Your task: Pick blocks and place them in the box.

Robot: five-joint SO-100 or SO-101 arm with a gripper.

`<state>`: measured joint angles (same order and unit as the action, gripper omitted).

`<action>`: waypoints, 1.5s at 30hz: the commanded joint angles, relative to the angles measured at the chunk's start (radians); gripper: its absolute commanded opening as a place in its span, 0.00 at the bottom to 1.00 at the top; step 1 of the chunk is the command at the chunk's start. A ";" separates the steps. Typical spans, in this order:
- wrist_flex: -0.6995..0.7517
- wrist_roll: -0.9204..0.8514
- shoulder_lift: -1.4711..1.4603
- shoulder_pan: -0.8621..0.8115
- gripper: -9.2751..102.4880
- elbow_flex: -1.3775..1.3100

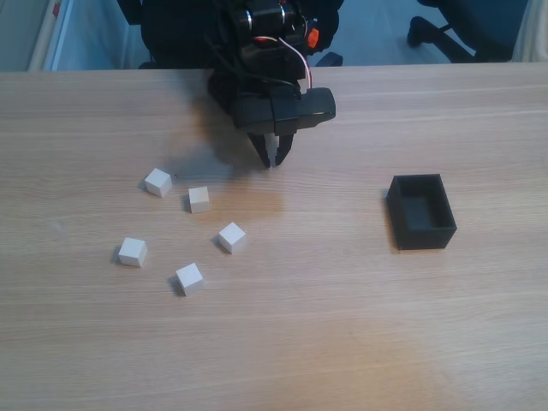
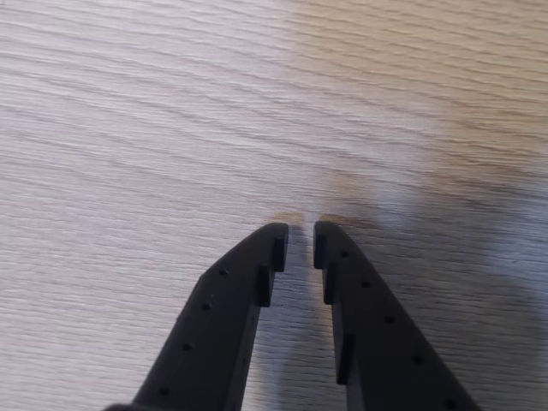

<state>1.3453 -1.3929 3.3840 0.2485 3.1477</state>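
Your hand hangs over bare wood near the back of the counter, fingers pointing down and drawn almost together — the wrist view shows only a thin slit between the two tips, with nothing held. So the step in hand, as I judge it, is the reach for a first block, and you will need to spread the fingers well before you come down.

All five blocks lie loose to the left in the fixed view, none in the box, which sits well apart on the right with its open top showing an empty floor. The nearest block is just down-left of the hand; another lies further left, one sits toward the middle, and two more are nearer the front edge.

Take the nearest one first. It sits nearly square to the view, whereas several others are turned — line the fingers across two flat faces, not the corners, or the cube may twist out. The blocks stand apart from each other, so there is room to descend without nudging a neighbour.

The counter is pale wood-grain laminate, smooth and likely a little slippery, so a block could slide if clipped. Behind it you can see a bluish floor and part of a dark chair base
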 commanded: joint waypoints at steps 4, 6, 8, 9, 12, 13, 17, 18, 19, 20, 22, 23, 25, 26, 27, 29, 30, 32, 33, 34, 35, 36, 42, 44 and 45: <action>0.058 0.057 0.028 -0.193 0.08 0.064; 0.058 0.057 0.028 -0.193 0.08 0.064; 0.058 0.057 0.028 -0.193 0.08 0.064; 0.058 0.057 0.028 -0.193 0.08 0.064; 0.058 0.057 0.028 -0.193 0.08 0.064; 0.058 0.057 0.028 -0.193 0.08 0.064; 0.058 0.054 0.028 -0.192 0.08 0.064; 0.060 0.049 0.028 -0.192 0.08 0.064; 0.060 0.041 0.028 -0.192 0.08 0.064; 0.061 0.032 0.028 -0.192 0.08 0.064; 0.063 0.026 0.028 -0.187 0.08 0.064; 0.063 0.026 0.028 -0.184 0.08 0.064; 0.063 0.029 0.028 -0.178 0.08 0.064; 0.063 0.035 0.028 -0.175 0.08 0.064; 0.061 0.038 0.028 -0.173 0.08 0.064; 0.061 0.040 0.028 -0.173 0.08 0.064; 0.061 0.040 0.028 -0.173 0.08 0.064; 0.061 0.037 0.028 -0.173 0.08 0.063; 0.061 0.032 0.028 -0.172 0.08 0.063; 0.061 0.029 0.028 -0.170 0.08 0.063; 0.063 0.021 0.028 -0.170 0.08 0.063; 0.063 0.015 0.028 -0.170 0.08 0.063; 0.067 0.002 -0.034 -0.160 0.08 -0.020; 0.066 0.005 -0.078 -0.158 0.10 -0.067; 0.064 0.008 -0.104 -0.158 0.10 -0.094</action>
<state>1.3468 -1.3913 3.3333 0.0859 3.1094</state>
